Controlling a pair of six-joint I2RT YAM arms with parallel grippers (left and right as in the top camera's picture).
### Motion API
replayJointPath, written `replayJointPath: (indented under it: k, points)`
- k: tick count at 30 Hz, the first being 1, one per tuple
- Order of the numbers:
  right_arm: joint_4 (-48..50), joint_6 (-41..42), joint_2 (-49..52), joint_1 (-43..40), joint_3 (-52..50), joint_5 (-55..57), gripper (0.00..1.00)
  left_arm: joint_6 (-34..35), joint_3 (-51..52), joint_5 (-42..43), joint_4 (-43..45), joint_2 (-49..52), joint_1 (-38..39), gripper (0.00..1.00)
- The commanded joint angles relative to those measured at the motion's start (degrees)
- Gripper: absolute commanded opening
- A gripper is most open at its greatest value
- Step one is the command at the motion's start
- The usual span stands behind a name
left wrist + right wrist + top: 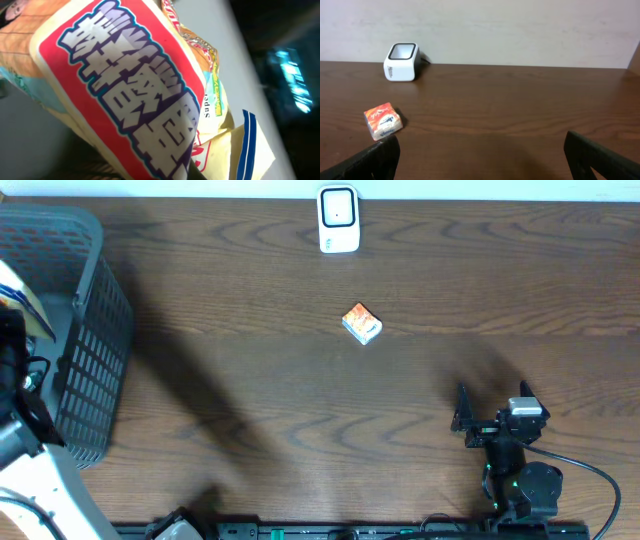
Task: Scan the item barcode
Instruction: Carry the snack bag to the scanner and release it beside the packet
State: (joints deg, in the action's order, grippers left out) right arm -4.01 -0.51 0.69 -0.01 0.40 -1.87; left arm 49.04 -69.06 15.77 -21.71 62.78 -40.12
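Jaws of the right gripper [480, 142] are spread wide and held low over the table [250, 410], near its front edge. Those of the left gripper are closed on a snack packet. The left arm [14, 370] is reached into the grey mesh basket [95, 350] at the table's left end. The snack packet [125, 90] with a red label and large white characters is seen there, filling the left wrist view. A small orange box [361, 323] is laid on the dark wood, well apart from the basket, near the white scanner [339, 220] at the far edge. A pale wall [520, 30] is seen behind.
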Motion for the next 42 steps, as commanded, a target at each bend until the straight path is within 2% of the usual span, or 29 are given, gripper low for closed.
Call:
replayJointPath:
  k: [1,4,7,11,14,21,28,33,38,42]
  points:
    - [-0.2,-0.4,-0.2,-0.3,-0.1,0.0,0.99,-5.4,-1.4,9.6,3.7,-3.4,0.0,0.07]
    - [-0.2,-0.4,-0.2,-0.3,-0.1,0.0,0.99,-6.6,-1.4,14.4,4.9,-4.7,0.9,0.07]
    - [-0.2,-0.4,-0.2,-0.3,-0.1,0.0,0.99,-7.6,-1.4,16.7,7.3,-5.4,5.2,0.07]
    - [-0.2,-0.4,-0.2,-0.3,-0.1,0.0,0.99,-14.1,-1.4,18.1,7.8,-5.5,14.8,0.08]
    - [-0.2,-0.4,-0.2,-0.3,-0.1,0.0,0.99,-21.6,-1.4,17.8,5.9,-4.0,23.9,0.07]
    - [-0.2,-0.4,-0.2,-0.3,-0.1,0.0,0.99,-33.0,-1.4,10.7,-3.3,4.2,41.4,0.07]
    - [-0.2,-0.4,-0.2,-0.3,-0.1,0.0,0.99,-41.0,-1.4,3.8,-4.3,15.6,54.3,0.07]
    - [-0.2,-0.4,-0.2,-0.3,-0.1,0.0,0.99,-47.1,-1.4,-2.7,-3.5,24.8,60.5,0.08]
    - [-0.2,-0.4,-0.2,-0.3,-0.1,0.0,0.99,-52.5,-1.4,-3.0,-0.9,33.7,64.4,0.07]
    - [-0.2,-0.4,-0.2,-0.3,-0.1,0.0,0.99,-53.8,-1.4,-3.0,1.6,38.4,65.8,0.08]
